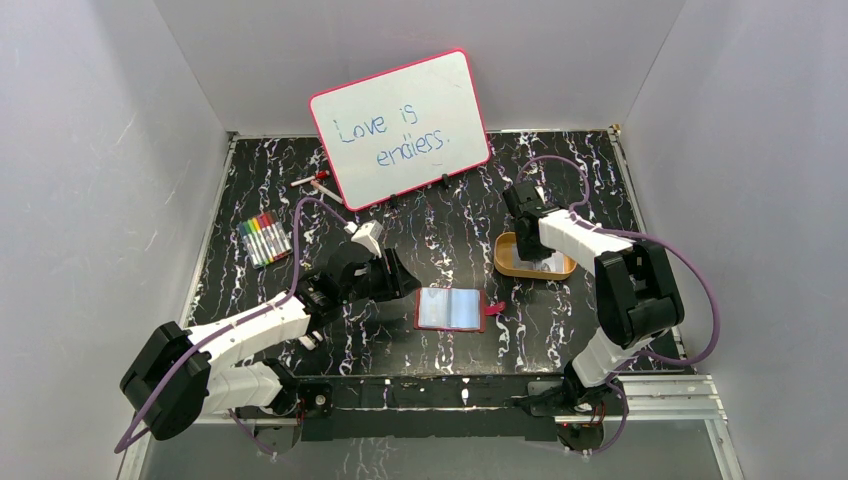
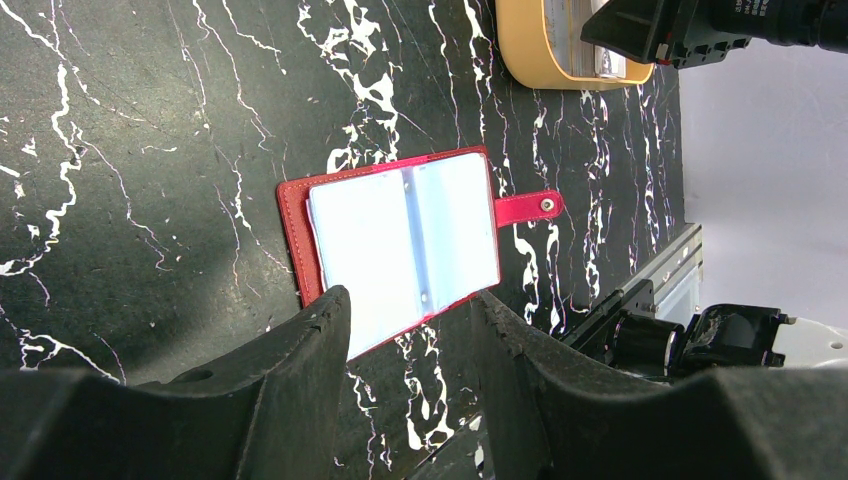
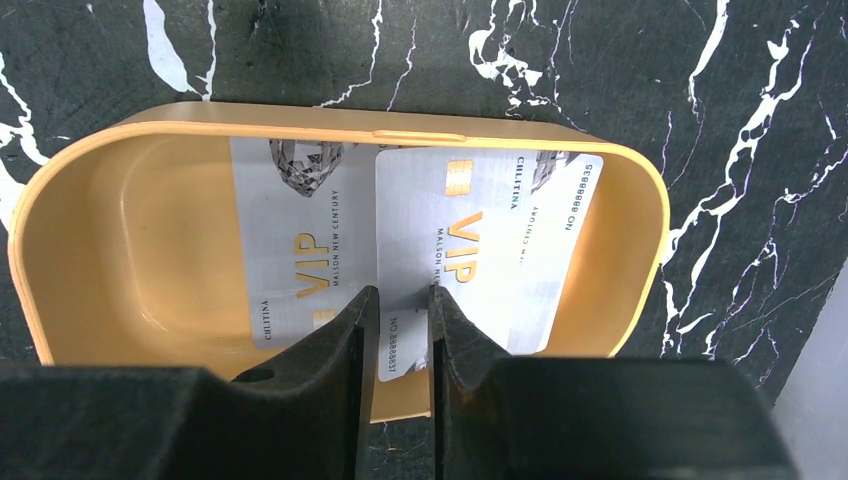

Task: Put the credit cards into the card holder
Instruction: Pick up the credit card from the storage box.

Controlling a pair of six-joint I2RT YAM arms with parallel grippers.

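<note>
The card holder [image 1: 450,309] [image 2: 400,245] lies open on the black marbled table, red cover down, pale blue pockets up, snap tab to one side. Three whitish-grey credit cards [image 3: 300,230] marked VIP lie overlapping in a yellow-orange tray [image 3: 300,128] [image 1: 505,262]. My right gripper [image 3: 400,292] [image 1: 543,258] reaches down into the tray. Its jaws stand a narrow gap apart over the near end of the middle card [image 3: 440,230], which spreads wider than the gap. My left gripper [image 2: 410,300] [image 1: 395,275] hovers open at the holder's left edge with nothing between its fingers.
A pink-framed whiteboard [image 1: 400,125] leans at the back. A pack of coloured markers [image 1: 265,238] lies at the left, and a pen [image 1: 315,182] lies near the board's lower corner. Grey walls close in on both sides. The metal rail [image 1: 660,390] runs along the near edge.
</note>
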